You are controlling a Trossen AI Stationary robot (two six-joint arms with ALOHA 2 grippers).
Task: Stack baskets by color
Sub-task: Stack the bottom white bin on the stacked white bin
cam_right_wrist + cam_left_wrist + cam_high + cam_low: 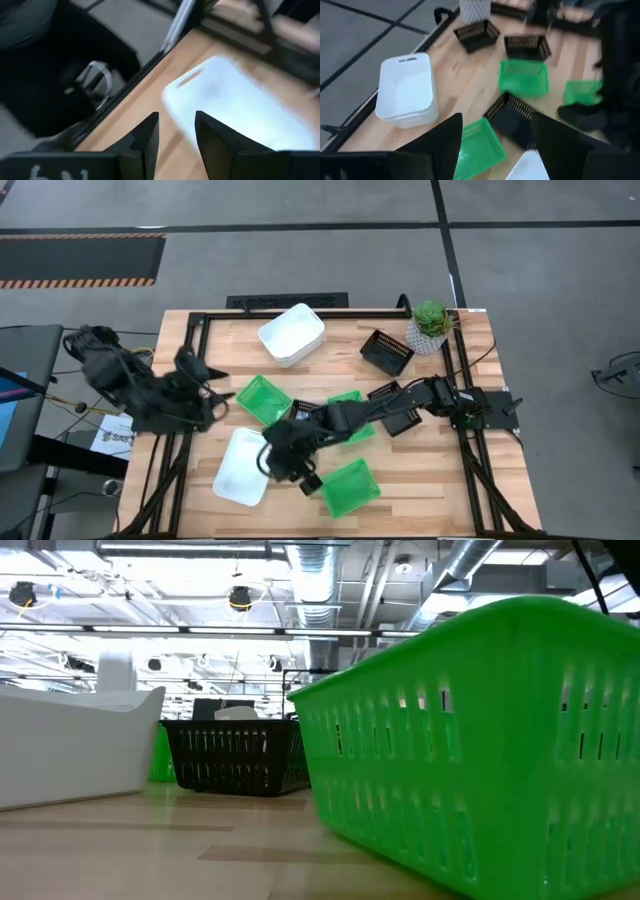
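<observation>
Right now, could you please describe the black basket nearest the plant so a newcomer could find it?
Start at the potted plant in the table's far right corner. Just left of it sits a black basket, alone on bare wood. The other black baskets lie nearer the middle, by the right arm.

A small potted plant (pixel 431 325), green leaves in a white pot, stands at the far right corner of the wooden table (pixel 330 385). A black frame (pixel 196 350) runs along the table's edges. A black floor mat with orange-striped borders (pixel 80 260) lies on the grey floor beyond the table's left side. A printed paper (pixel 110 438) lies beside the table's left edge. In the low view, ceiling ducts (pixel 320 575) and hanging lamps (pixel 240 598) show in the room behind the table.
</observation>
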